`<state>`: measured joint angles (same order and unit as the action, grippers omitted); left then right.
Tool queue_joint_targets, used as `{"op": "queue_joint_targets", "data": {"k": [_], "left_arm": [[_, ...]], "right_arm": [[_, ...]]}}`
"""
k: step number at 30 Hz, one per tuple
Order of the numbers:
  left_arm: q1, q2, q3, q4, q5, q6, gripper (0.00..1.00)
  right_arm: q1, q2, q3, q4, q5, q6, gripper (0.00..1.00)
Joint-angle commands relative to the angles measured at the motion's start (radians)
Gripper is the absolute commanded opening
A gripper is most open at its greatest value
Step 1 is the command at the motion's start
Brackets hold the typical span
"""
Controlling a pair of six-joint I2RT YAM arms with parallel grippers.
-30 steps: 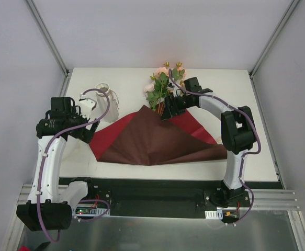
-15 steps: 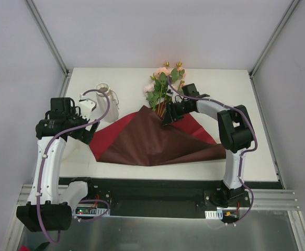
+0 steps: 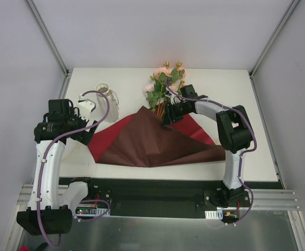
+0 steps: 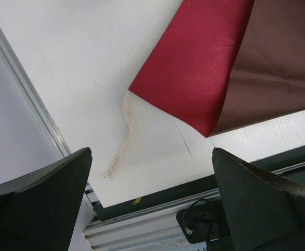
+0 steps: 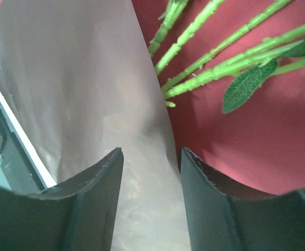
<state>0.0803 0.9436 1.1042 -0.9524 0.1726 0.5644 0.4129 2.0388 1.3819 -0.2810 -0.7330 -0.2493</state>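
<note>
Standing by the table [image 3: 246, 104], I saw the right gripper [image 3: 167, 112] drawn in narrow on the raised brown flap of the wrapping paper [image 3: 157, 144], its fingers still apart around the flap's edge just beside the flower stems [image 5: 215, 73]. The paper lay spread across the middle of the table, its red face showing at both sides and its brown face folded over the top. The left gripper [image 4: 151, 151] hung wide apart and held nothing, above the paper's near left corner and a cream ribbon [image 4: 122, 141].

I saw no hold yet. Such thin, slick paper could slip from the fingers, or crease or tear if pulled hard. The stems sat so close that a sideways pull might drag or snag them and roll the bouquet off the red sheet. The white vase [image 3: 106, 99], near the left gripper, could be knocked.

How far the stems ran under the flap was hidden. In the wrist view the pads themselves could not be seen meeting the paper, and the ribbon's lettering was too small to read fully.
</note>
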Motion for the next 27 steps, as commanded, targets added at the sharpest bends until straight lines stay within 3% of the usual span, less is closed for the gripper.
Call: {"op": "queue_joint_targets", "data": {"k": [1, 9, 21, 27], "left_arm": [[0.007, -0.019, 0.040, -0.029, -0.002, 0.019, 0.99], [0.007, -0.008, 0.051, -0.037, -0.001, 0.023, 0.99], [0.007, 0.007, 0.063, -0.036, -0.015, 0.029, 0.99], [0.009, 0.027, 0.075, -0.029, -0.016, 0.019, 0.99]], "right_arm": [[0.010, -0.057, 0.048, -0.052, 0.095, -0.076, 0.54], [0.010, -0.029, 0.058, -0.061, 0.106, -0.099, 0.54], [0.003, 0.003, 0.072, -0.073, -0.032, -0.085, 0.26], [0.003, -0.026, 0.051, -0.069, -0.029, -0.082, 0.10]]}}
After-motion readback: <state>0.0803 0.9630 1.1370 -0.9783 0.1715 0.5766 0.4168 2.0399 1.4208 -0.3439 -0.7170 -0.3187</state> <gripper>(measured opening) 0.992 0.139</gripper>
